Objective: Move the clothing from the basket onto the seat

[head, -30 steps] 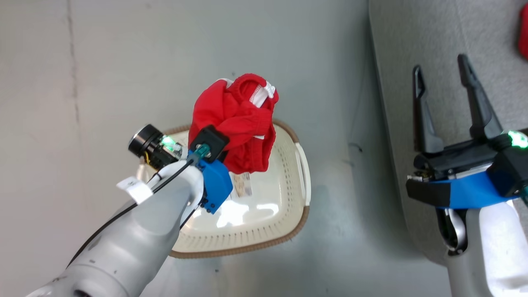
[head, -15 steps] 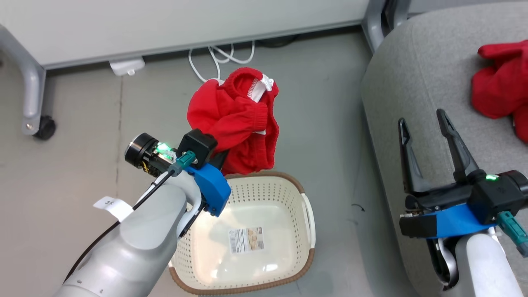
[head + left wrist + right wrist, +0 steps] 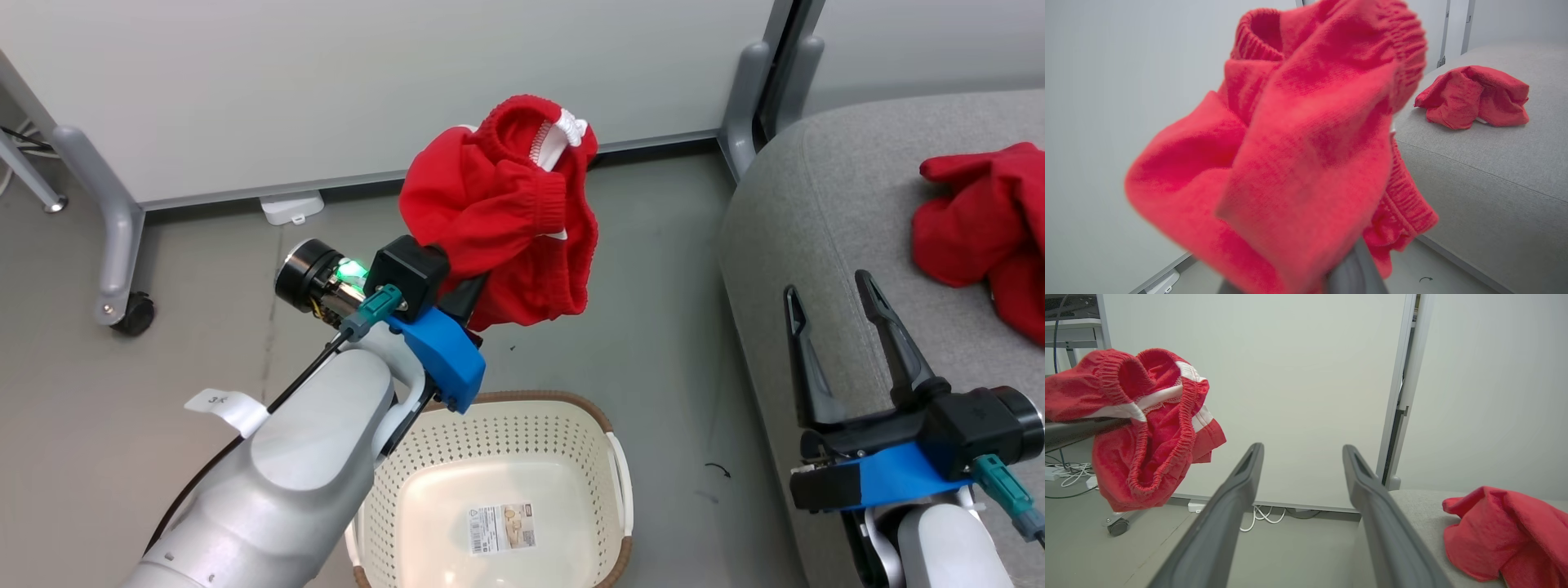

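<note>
Red knit garment (image 3: pixel 498 204) looks soft, light, floppy; left gripper (image 3: pixel 469 296) clamps a bunched fold; right gripper (image 3: pixel 825 283) wide open, empty; sofa (image 3: pixel 816 188) at 3 o'clock.

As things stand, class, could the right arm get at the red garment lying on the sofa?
Probably yes: the right gripper is open at the edge of the sofa, with bare upholstery between it and the garment.

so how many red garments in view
2. The thick red knit garment with white trim hangs from the left gripper; the plain red fabric garment lies on the grey upholstered sofa.
</note>
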You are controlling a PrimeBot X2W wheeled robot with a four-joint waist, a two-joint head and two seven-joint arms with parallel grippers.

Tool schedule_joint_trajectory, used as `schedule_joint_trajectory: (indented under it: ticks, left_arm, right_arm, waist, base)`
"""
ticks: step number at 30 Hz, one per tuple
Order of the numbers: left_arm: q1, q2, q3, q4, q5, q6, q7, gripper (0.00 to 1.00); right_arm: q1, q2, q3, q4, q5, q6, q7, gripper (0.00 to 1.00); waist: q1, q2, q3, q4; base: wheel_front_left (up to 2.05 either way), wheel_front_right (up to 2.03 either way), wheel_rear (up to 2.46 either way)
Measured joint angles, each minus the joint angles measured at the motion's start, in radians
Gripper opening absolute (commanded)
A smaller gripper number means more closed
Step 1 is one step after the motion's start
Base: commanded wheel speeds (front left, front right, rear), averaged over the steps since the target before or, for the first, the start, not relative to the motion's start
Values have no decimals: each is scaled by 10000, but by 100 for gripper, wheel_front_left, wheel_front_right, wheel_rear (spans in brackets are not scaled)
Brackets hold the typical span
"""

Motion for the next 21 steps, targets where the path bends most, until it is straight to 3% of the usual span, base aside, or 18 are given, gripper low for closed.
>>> schedule_joint_trajectory:
  ticks: [11, 21]
  left_arm:
    - [2, -48, -42, -510, 13, -8, 0, 0]
    - [-38, -69, -132, -662, -2, 19, 0, 0]
  right_arm:
    - [138, 0, 336, -134, 117, 0, 0, 100]
    - [-765, -144, 2008, -441, -81, 2, 0, 100]
  waist:
    - [0, 0, -315, 164]
    - [1, 0, -215, 247]
  base:
    - [0, 0, 0]
    - [0, 0, 0]
